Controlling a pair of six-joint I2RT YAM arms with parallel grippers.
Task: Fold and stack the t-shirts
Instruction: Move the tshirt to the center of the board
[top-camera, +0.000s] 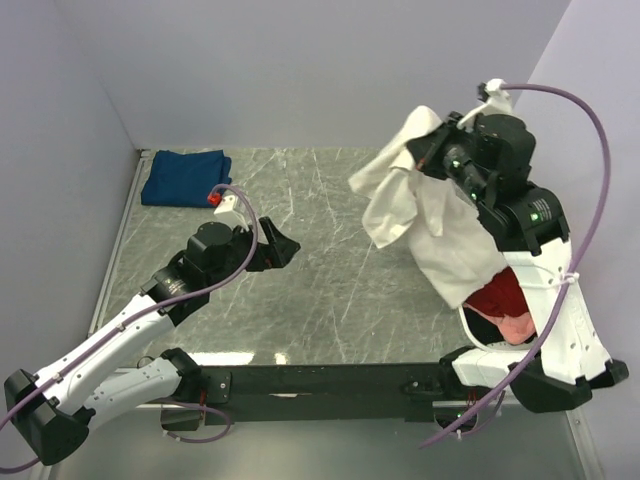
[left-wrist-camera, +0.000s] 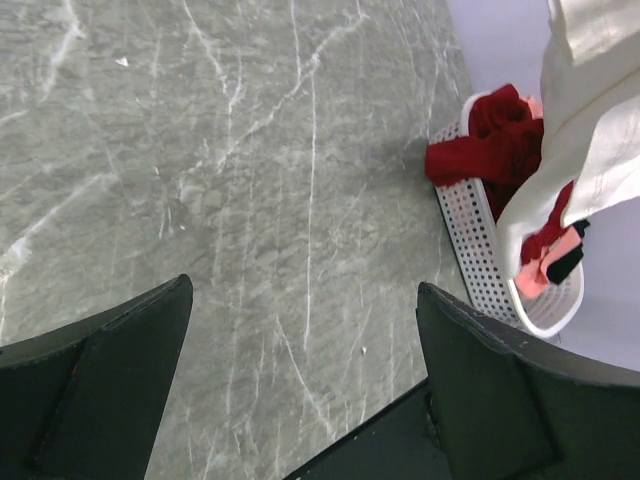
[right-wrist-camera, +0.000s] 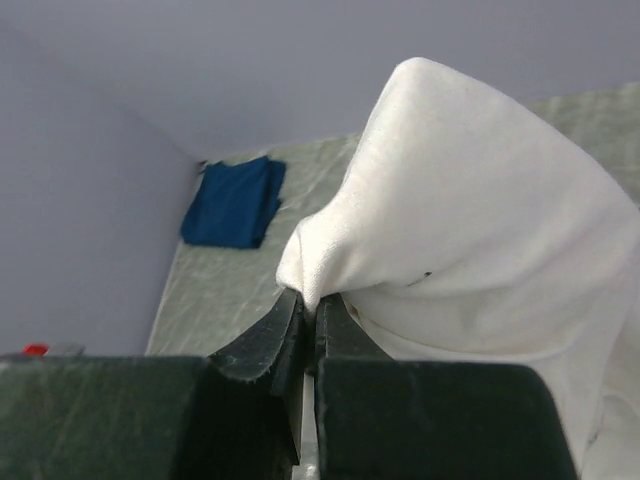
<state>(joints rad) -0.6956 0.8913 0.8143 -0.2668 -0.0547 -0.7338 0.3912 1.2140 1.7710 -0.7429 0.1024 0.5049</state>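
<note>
Cream-white t-shirt (right-wrist-camera: 470, 230) is clamped at a bunched fold by the right gripper (right-wrist-camera: 308, 300), with the jaws pressed tight on the cloth. The rest is draped below the gripper, lifted off the table (top-camera: 320, 280). Under the hanging cloth a white basket (left-wrist-camera: 470, 235) is seen, with a red t-shirt (left-wrist-camera: 495, 140) and a pink t-shirt (left-wrist-camera: 540, 270) in it. Left gripper (left-wrist-camera: 303, 290) is spread wide over the table. Dark blue t-shirt (top-camera: 185, 178) is laid folded well beyond it, at the far left corner.
</note>
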